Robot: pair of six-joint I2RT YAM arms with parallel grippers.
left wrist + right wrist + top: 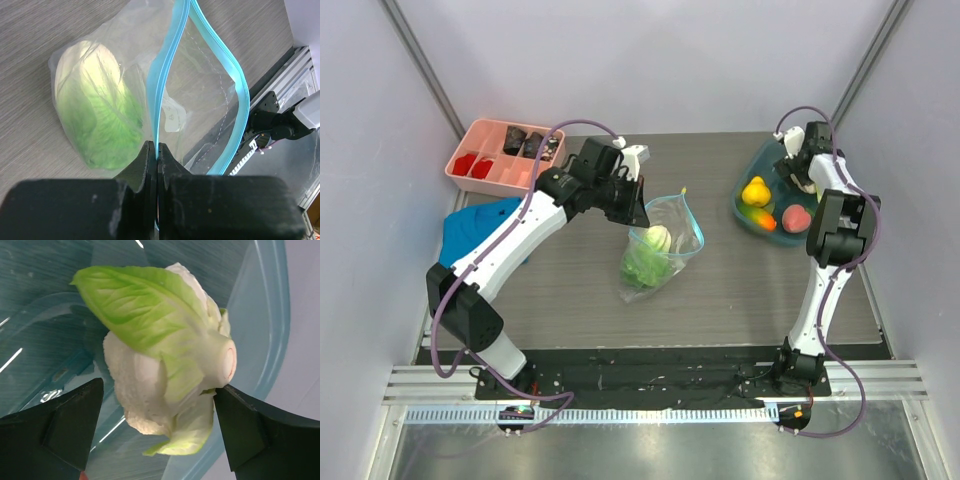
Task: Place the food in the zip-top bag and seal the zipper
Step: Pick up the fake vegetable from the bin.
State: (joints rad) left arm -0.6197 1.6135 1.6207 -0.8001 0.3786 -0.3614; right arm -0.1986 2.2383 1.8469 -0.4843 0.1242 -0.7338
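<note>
Loading was mid-step: one cabbage (97,105) lay inside the zip-top bag (670,250), its white label (172,117) unreadable. Left gripper (157,150) was clamped on the zipper (160,75) at the bag's far edge, holding the mouth open. Right of the bag, in the teal bowl (270,315), right gripper (159,390) had its jaws spread around a cauliflower. Next move likely needed: close, lift, carry to the mouth.

Pale lilac walls (650,60), grey wood-grain tabletop (740,290), aluminium rail (650,413) along near edge, soft even light
</note>
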